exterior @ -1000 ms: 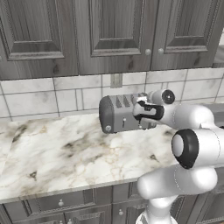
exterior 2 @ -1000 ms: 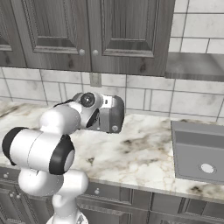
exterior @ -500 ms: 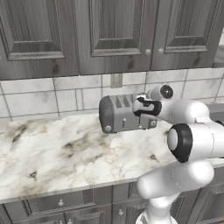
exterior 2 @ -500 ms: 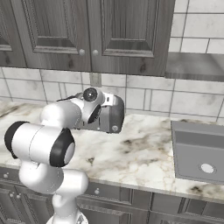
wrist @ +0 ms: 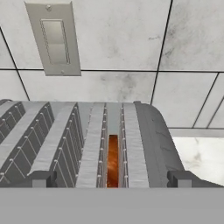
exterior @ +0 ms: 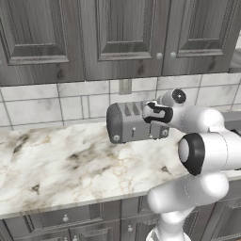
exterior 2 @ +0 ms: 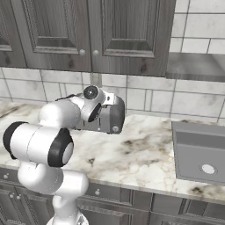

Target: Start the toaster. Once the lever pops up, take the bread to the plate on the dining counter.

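Note:
The grey toaster (exterior: 132,124) stands at the back of the marble worktop against the tiled wall, and it shows again in the right base view (exterior 2: 110,116). My gripper (exterior: 151,112) hovers over its right end, open. In the hand view the toaster's (wrist: 144,131) slotted top lies just below my gripper (wrist: 111,179), whose fingertips (wrist: 41,178) stand wide apart. The brown bread (wrist: 113,159) sits down in the slot between them, untouched. I cannot make out the lever. The plate and the dining counter are out of view.
The marble worktop (exterior: 66,164) stretches left of the toaster. A grey sink (exterior 2: 200,151) is set in at the right. Dark wall cabinets (exterior: 122,33) hang above. A switch plate (wrist: 54,37) is on the wall behind the toaster.
My hand has edged slightly up and left over the toaster's end, and the elbow has shifted a little. The jaws have stayed open.

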